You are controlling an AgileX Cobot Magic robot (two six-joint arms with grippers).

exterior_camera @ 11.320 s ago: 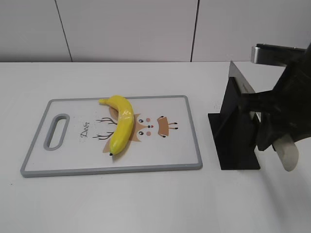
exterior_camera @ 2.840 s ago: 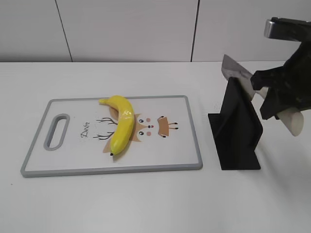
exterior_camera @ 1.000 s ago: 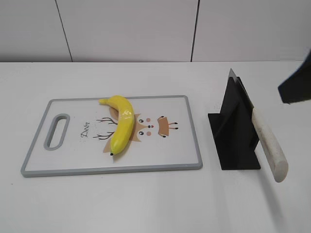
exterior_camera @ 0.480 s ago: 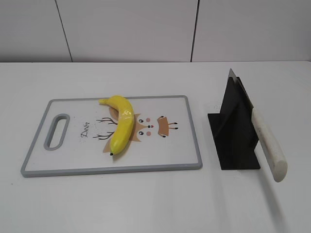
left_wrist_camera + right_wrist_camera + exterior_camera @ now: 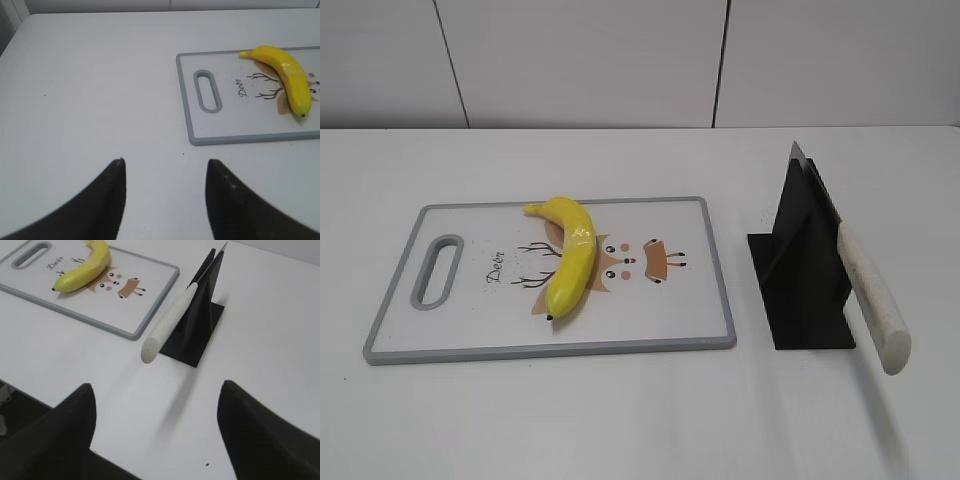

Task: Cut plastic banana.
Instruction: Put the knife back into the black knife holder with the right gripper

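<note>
Two claws show only in their own wrist views, and both stand apart and empty: the left claw (image 5: 165, 200) hovers over bare worktop (image 5: 90, 90) well short of the cutting board (image 5: 186, 100), and the right claw (image 5: 155, 430) hangs high over the near edge of the worktop, well back from the knife (image 5: 172, 322). The right arm, which some time ago was a dark shape at the right edge of the exterior view and earlier had hold of the knife at the stand, has now gone from that view altogether. The knife (image 5: 870, 295) sits again in the black stand (image 5: 805, 270), blade in the slot, pale handle slanting down and out over the worktop. The plastic banana (image 5: 570, 258) lies where it lay throughout, on the cutting board (image 5: 710, 290) across the printed deer, stem to the far side, dark tip to the near side, whole and with no cut visible. So the cut looks not yet made: the tool is parked and nothing grips it, and I judge the knife must be picked up afresh.
</note>
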